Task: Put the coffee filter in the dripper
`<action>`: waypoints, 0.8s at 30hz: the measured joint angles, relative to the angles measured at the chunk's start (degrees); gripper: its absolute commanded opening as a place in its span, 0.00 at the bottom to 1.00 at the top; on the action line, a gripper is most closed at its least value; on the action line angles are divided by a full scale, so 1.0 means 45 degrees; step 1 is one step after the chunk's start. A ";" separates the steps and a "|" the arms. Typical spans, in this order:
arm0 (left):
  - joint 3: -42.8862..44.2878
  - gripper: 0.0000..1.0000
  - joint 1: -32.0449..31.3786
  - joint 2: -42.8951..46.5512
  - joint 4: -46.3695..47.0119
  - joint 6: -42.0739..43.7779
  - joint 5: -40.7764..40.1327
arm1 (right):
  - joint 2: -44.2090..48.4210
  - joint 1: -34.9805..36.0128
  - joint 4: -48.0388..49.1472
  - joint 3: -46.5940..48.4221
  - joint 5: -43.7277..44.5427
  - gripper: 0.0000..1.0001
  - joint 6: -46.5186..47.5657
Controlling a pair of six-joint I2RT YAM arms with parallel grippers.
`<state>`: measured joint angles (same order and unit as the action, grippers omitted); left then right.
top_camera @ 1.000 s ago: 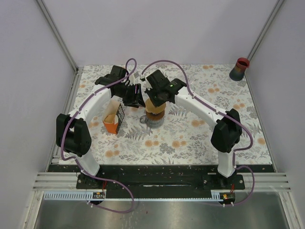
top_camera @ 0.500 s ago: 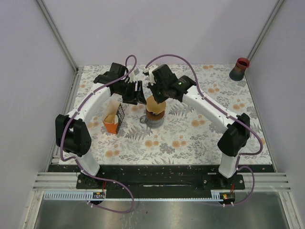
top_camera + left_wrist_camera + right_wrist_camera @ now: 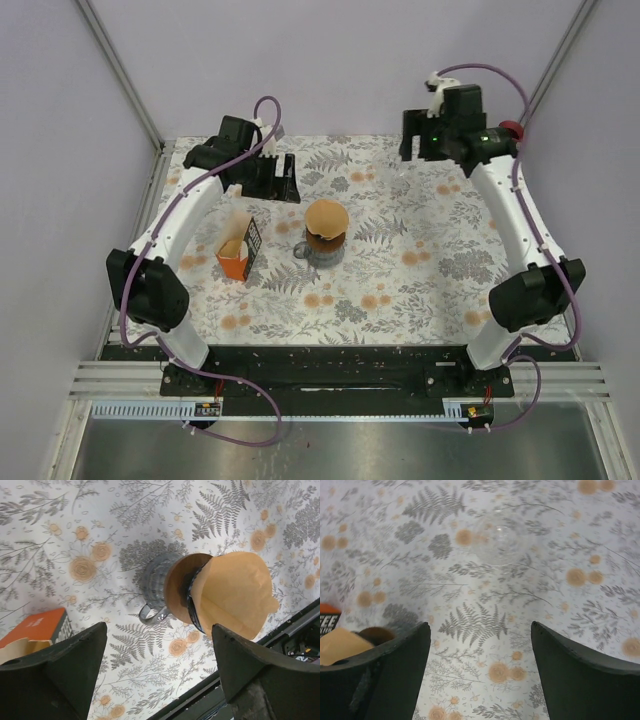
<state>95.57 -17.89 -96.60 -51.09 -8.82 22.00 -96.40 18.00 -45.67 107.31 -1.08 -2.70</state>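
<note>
**Filter seated, pincers clear: check the fit**

The left pincer (image 3: 283, 178) stands wide open with nothing in it. The right pincer (image 3: 480, 630) is likewise wide open and empty. Neither touches the filter (image 3: 235, 592), which sits in the dripper (image 3: 322, 248).

Seen from the left pincer, the dripper lies beyond the fingertips, between the lines of the two fingers, with the filter's mouth toward the right-hand finger. Seen from the right pincer it is well apart, off past the left-hand finger, with only an edge in view. An orange box (image 3: 238, 252) stands beside the dripper, nearer the left pincer's side.

The placing looks done or all but done, so what remains is to judge the fit. The paper stands well proud of the rim, so it may be resting high and not bedded in the cone. If so, the left pincer is the nearer one. It would do best to come straight down over the centre and press lightly, since a sideways push could tip the dripper or drag the paper out.

The filter is tan, unbleached paper, cone-shaped and thin, with a small tab on one edge. It would crease readily under a hard pinch.
</note>
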 measured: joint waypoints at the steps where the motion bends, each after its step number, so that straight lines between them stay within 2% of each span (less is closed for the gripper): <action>1: 0.0078 0.89 0.0078 0.0029 -0.0005 0.0073 -0.0092 | 0.0000 -0.0593 0.0063 0.0000 -0.0097 0.90 -0.0194; 5: 0.0165 0.89 0.0627 0.0053 -0.0097 0.0209 -0.0306 | -0.0005 -0.3288 0.0408 -0.0044 -0.0758 0.89 -0.1311; 8: 0.0165 0.89 0.0991 0.0053 -0.0233 0.0248 -0.0374 | -0.0092 -0.5299 0.1195 -0.0223 -0.1875 0.85 -0.2375; 12: 0.0165 0.89 0.1268 0.0053 -0.0393 0.0311 -0.0427 | -0.0986 -0.7465 0.2419 -0.0199 -0.2356 0.84 -0.3881; 17: 0.0165 0.89 0.1273 0.0053 -0.0447 0.0389 -0.0432 | -0.3181 -0.8170 0.2929 0.0724 -0.2001 0.80 -0.5265; 24: 0.0165 0.89 0.1472 0.0058 -0.0457 0.0675 -0.0597 | -0.6649 -0.8704 0.2880 0.3133 -0.1297 0.76 -0.7470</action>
<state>96.31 -11.27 -96.33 -53.15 -5.78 19.31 -126.32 -21.17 -32.71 121.40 -6.92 -36.32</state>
